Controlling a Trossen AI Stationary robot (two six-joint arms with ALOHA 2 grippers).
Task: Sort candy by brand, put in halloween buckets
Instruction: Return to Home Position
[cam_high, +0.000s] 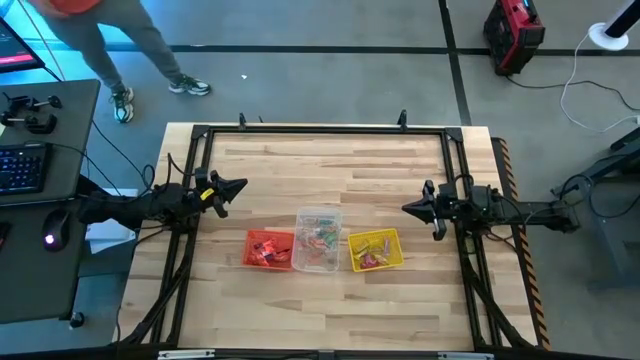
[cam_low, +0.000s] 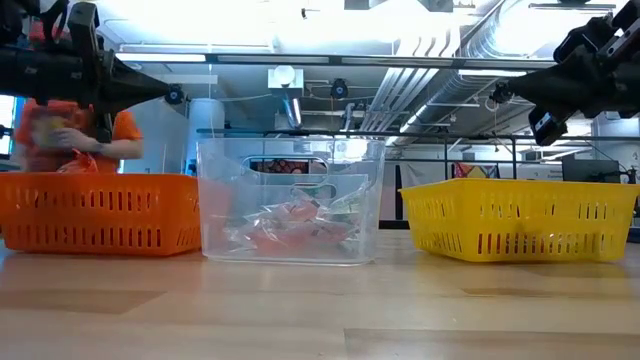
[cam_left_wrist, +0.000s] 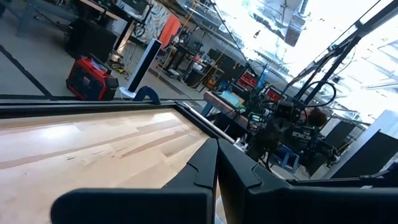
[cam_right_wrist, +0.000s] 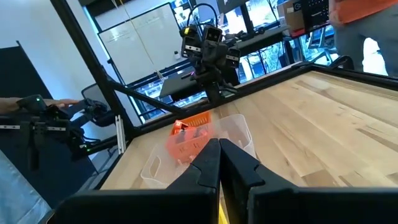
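Three tubs stand in a row on the table: an orange tub, a clear plastic tub and a yellow tub. Candy in small wrappers lies inside all three; the low view shows red-orange and green wrappers through the clear tub's wall. My left gripper hovers shut above the table, left of and beyond the orange tub. My right gripper hovers shut to the right of the yellow tub, raised off the table. Neither holds anything.
A black frame runs round the table's far and side edges. Bare wood lies between the tubs and the far edge. A person in an orange top stands beyond the table's far left corner. A keyboard and mouse sit on a side desk.
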